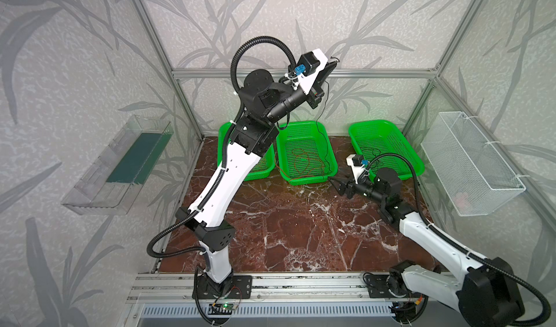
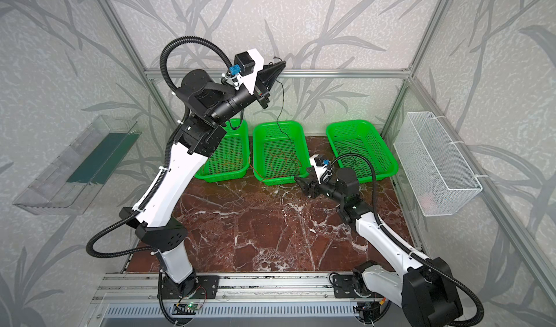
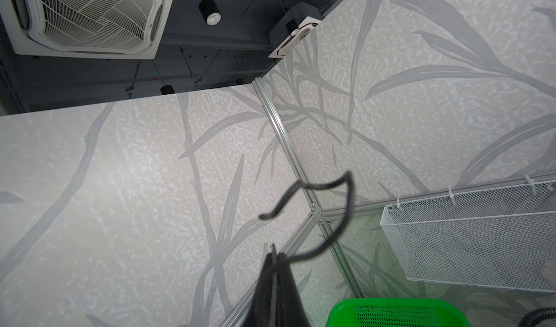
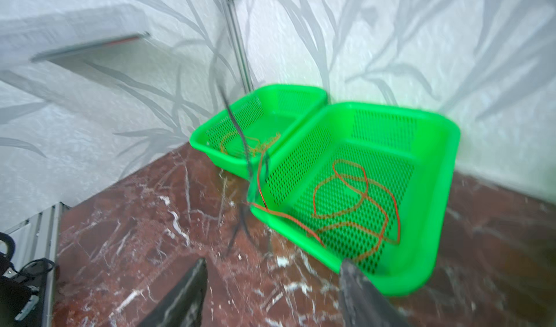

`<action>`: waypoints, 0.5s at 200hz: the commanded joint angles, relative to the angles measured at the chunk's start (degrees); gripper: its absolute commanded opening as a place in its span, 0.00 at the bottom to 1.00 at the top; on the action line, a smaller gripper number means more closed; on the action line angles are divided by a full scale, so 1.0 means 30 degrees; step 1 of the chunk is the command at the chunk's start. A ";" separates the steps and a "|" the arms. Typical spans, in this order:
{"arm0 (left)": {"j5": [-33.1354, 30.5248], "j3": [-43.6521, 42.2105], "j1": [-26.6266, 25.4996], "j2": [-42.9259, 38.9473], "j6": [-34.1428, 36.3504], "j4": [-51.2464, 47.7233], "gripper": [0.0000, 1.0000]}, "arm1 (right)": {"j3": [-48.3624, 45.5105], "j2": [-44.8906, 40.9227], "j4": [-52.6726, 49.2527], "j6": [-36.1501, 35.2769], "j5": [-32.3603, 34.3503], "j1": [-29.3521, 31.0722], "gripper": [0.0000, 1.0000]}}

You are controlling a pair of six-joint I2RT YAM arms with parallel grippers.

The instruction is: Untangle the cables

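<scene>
Clamped on a hair-thin black cable (image 3: 347, 203) at the left gripper (image 3: 273, 254) — spread wide, empty, at the right gripper (image 4: 273, 265) — hard to trace lower down.

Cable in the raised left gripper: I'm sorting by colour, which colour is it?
Black; the cable shows best in the left wrist view.

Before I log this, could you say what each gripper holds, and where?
The left gripper pinches the black cable near its free end; the right gripper, open, holds nothing.
</scene>
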 commanded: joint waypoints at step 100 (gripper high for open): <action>0.0163 0.0207 -0.2618 -0.0609 0.1787 -0.0876 0.00 | 0.1465 0.1006 0.1109 -0.0487 -0.0006 0.1368 0.15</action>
